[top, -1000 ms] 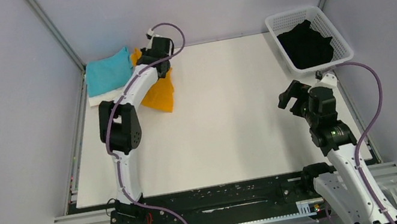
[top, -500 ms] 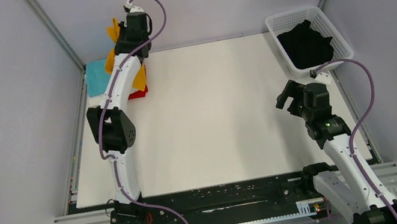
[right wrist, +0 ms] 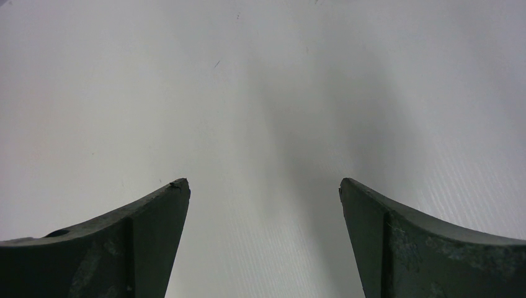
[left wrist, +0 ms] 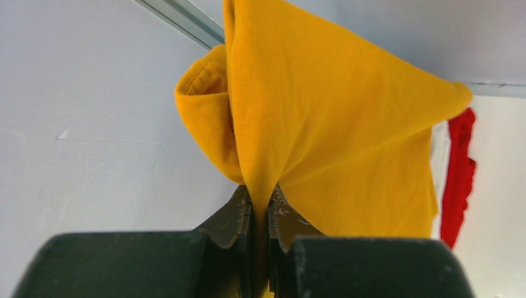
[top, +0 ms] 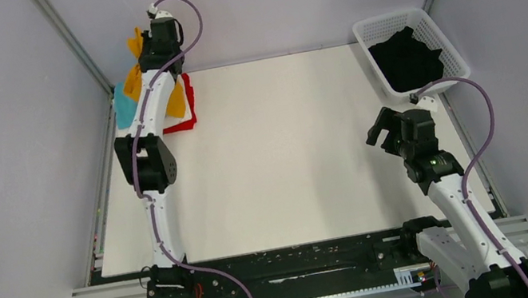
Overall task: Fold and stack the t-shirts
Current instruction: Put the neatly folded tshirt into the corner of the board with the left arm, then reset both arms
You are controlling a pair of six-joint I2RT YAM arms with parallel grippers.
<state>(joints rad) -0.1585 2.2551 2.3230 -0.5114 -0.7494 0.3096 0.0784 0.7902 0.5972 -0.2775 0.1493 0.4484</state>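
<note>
At the table's far left corner lies the teal t-shirt, partly hidden by the left arm, which is stretched far and raised over it. The left end effector is pinched narrowly on the mustard-orange t-shirt, which hangs off the table. Just beside it lies the red t-shirt. Over bare table at the right, the right end effector is spread wide and holds nothing, its arm bent low. Beyond it, the black t-shirt fills the white basket.

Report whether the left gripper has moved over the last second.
Yes. The left gripper, shut on the mustard-orange t-shirt, has shifted left and farther back, toward the back-left corner post.
</note>
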